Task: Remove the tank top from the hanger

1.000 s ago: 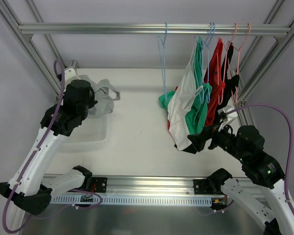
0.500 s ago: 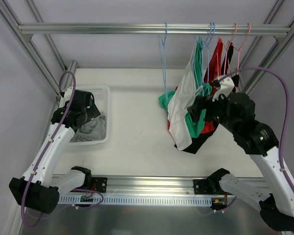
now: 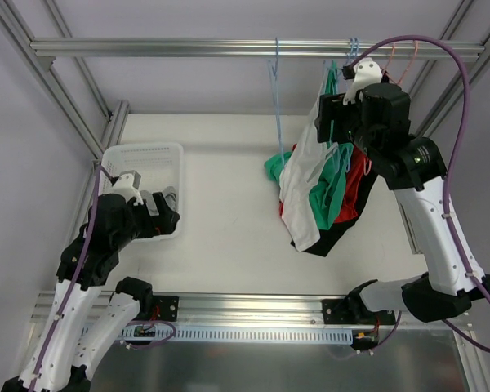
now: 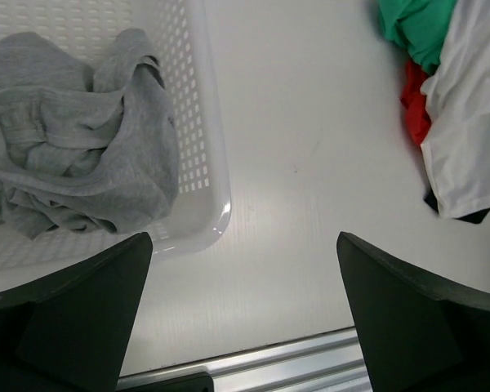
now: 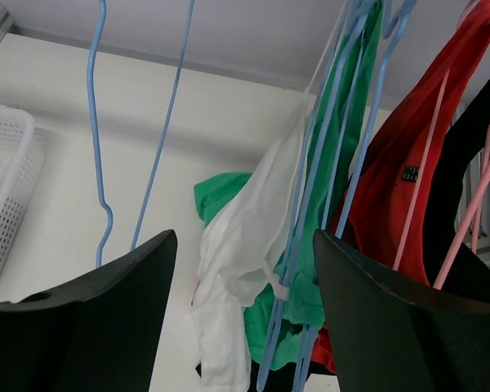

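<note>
The table [image 3: 229,163] fills the centre of the top view. A rail [image 3: 188,47] spans the upper edge of the frame.

In the upper right, a white tank top [image 3: 298,192], a green tank top [image 3: 331,192], a red tank top [image 3: 357,175] and a black garment [image 3: 327,245] hang on hangers from the rail. Their lower ends reach down to the table.

A white basket [image 3: 143,149] sits at centre left, with a grey tank top [image 4: 82,171] crumpled inside. A single blue hanger [image 3: 273,98] hangs just left of the cluster.

The right claw [image 3: 327,114], upper right, is beside the top of the white tank top. It is spread wide and grips nothing. The left claw [image 4: 243,241], lower left, is over the basket's corner. It is also spread wide and grips nothing.
</note>
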Motion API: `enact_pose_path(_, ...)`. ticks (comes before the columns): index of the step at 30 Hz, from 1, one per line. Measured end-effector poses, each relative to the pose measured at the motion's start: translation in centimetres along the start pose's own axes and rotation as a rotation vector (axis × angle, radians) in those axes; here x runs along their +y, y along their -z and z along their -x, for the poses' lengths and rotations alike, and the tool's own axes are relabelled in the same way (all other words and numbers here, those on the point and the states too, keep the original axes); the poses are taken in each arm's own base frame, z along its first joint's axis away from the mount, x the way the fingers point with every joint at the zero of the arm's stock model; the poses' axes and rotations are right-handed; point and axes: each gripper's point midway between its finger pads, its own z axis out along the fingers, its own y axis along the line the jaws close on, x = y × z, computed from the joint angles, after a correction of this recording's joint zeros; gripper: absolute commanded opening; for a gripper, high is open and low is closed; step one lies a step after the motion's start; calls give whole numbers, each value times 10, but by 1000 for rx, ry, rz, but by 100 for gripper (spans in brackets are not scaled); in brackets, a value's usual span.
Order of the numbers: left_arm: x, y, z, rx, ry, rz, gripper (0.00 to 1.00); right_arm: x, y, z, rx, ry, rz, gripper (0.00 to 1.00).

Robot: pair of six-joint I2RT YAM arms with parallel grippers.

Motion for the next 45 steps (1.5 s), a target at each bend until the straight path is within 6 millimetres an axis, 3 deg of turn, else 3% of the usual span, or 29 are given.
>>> enact_pose_path(9,-33,30,1,-137,-74,-255,99,-13,-27,18,9,38,-59,60)
enact_pose_path(14,-41,38,4,-171,-90,-305,99,-16,-57,4,74,59,-88,52)
enact_pose_path(17,-42,35,2,-154,-93,-312,99,-14,-71,-6,112,70,-89,42)
enact_pose_path(21,-44,33,0,-140,-95,-322,99,-15,-82,-12,136,74,-102,5)
enact_pose_path(23,-45,34,-1,-138,-96,-328,99,-14,-83,-13,138,67,-104,0)
enact_pose_path(33,-46,34,-1,-135,-102,-335,99,-2,-82,0,74,-22,-60,0)
enact_pose_path(41,-52,36,2,-150,-121,-373,99,12,-61,30,-66,-75,40,0)
enact_pose_path(45,-68,44,9,-155,-137,-451,99,17,-44,24,-87,-97,85,0)
